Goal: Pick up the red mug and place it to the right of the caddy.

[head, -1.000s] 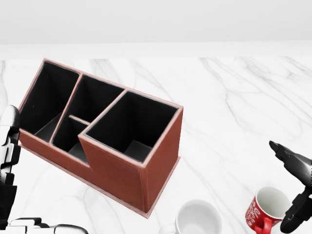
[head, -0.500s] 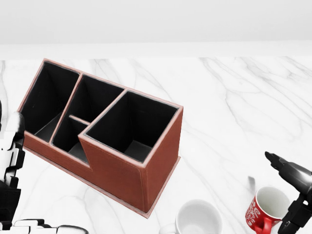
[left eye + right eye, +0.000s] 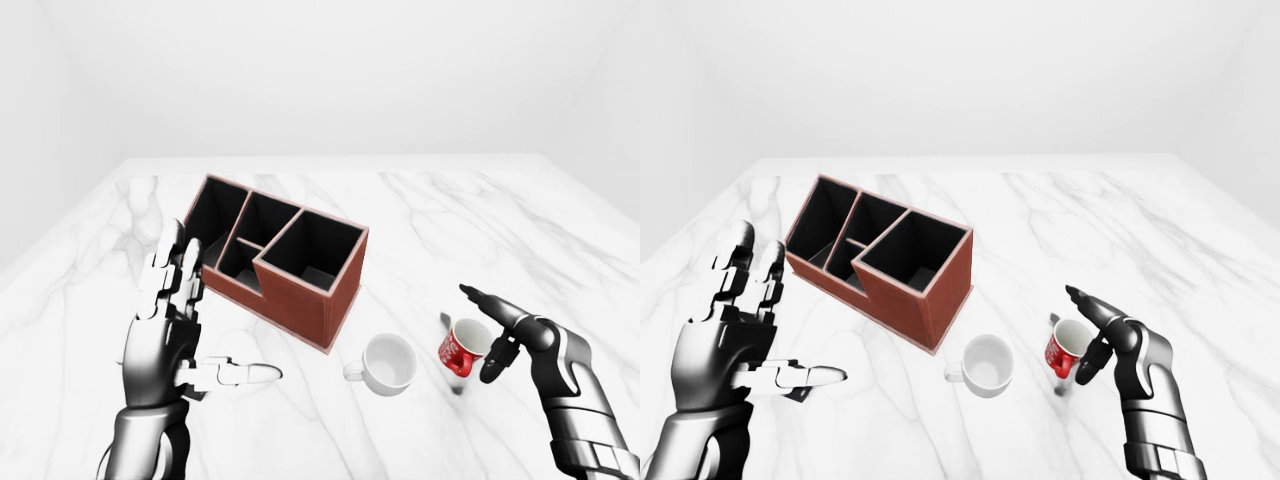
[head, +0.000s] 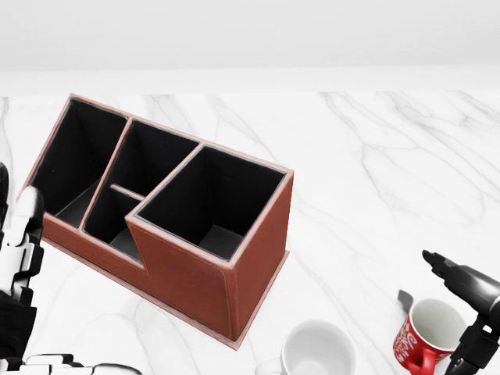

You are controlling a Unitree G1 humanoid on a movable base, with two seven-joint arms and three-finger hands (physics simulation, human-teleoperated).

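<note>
The red mug (image 3: pixel 462 345) is seen standing upright on the white marble table (image 3: pixel 440 220), low and to the right in the left-eye view, well apart from the brown caddy (image 3: pixel 285 262). Its handle is turned toward the bottom of the view. The right hand (image 3: pixel 505 335) is held just beside the mug on its right, with one finger stretched above the rim and another hanging beside the wall; the fingers are spread and nothing is gripped. Whether a fingertip touches the mug cannot be told.

A white mug (image 3: pixel 387 363) is set between the caddy's near corner and the red mug, close to both. A bare stretch of marble is left to the right of the caddy, above the two mugs in the view, and it runs unbroken to the table's right and far edges.

The left hand (image 3: pixel 175 335) is held open at the left of the view, fingers raised and thumb stretched toward the right, just beside the caddy's left end. The caddy is placed at an angle to the table's edges, its compartments shown dark.
</note>
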